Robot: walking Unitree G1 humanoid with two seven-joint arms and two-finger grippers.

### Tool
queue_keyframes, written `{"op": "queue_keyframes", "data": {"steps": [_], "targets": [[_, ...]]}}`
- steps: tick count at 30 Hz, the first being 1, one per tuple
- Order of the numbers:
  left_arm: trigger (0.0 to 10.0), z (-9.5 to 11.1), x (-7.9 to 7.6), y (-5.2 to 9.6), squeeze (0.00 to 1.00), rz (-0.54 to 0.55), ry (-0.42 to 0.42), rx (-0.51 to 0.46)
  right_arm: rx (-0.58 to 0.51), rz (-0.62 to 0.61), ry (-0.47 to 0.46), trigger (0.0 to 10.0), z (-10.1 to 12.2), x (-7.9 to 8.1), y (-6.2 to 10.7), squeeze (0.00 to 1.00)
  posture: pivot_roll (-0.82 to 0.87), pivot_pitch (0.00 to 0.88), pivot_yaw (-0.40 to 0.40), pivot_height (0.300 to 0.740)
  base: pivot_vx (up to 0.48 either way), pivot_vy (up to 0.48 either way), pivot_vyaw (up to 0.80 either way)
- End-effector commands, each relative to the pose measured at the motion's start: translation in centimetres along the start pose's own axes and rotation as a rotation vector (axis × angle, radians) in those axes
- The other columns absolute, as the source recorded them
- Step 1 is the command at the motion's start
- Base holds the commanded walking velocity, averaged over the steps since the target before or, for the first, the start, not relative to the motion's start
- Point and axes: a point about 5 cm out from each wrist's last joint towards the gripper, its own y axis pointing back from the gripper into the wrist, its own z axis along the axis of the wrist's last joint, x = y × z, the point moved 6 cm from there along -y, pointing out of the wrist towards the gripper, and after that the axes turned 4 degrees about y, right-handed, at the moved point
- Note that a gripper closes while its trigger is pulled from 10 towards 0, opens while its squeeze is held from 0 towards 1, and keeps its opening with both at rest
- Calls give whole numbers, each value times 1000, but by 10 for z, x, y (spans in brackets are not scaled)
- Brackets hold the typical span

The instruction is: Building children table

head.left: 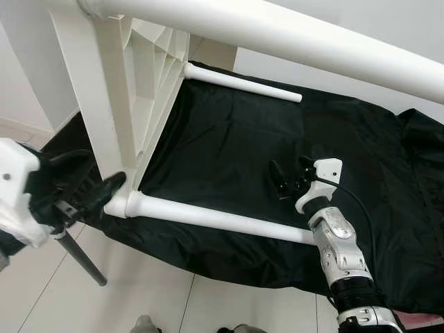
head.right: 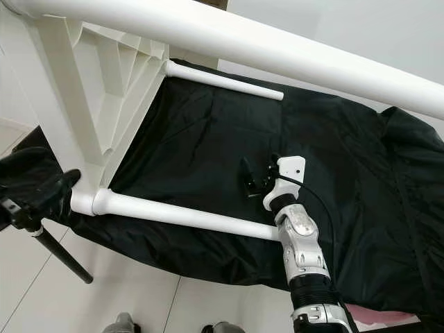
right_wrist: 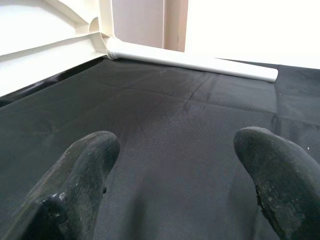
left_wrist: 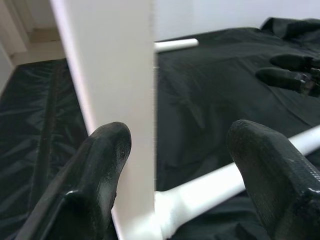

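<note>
Overall: one white table (head.left: 149, 90) on its side, three legs (head.left: 215, 218) visible; left tool (head.left: 97, 184) spread just short of table edge, right tool (head.left: 291, 177) spread.

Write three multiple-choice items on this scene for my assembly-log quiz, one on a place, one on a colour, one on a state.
1. Where does the right gripper hover?
A. over the black cloth
B. over the tiled floor
C. inside a drawer

2. What colour are the round plastic table legs?
A. red
B. white
C. blue

3. How are the left gripper's fingers?
A. pressed shut on nothing
B. gripping a screwdriver
C. open, in front of the white plastic tabletop's edge

Answers: 1 A, its wrist view looks onto black fabric; 2 B, every leg is white; 3 C, the white panel edge stands beyond the spread fingers.
</note>
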Motion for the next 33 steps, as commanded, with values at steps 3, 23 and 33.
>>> {"op": "queue_keyframes", "data": {"steps": [3, 23, 33], "targets": [[10000, 0, -35, 0, 0, -298, -17, 28, -4, -28, 10, 10000, -1, -8, 3, 0, 95, 51, -106, 740, 0, 0, 0], [10000, -13, 10, -21, 0, -210, -92, 70, -3, -58, 9, 10000, -3, -11, 9, 0, 76, 51, -94, 740, 0, 0, 0], [10000, -15, 30, -28, 0, -179, -132, 66, -9, -53, 7, 10000, -1, -9, 5, 0, 79, 51, -101, 740, 0, 0, 0]]}}
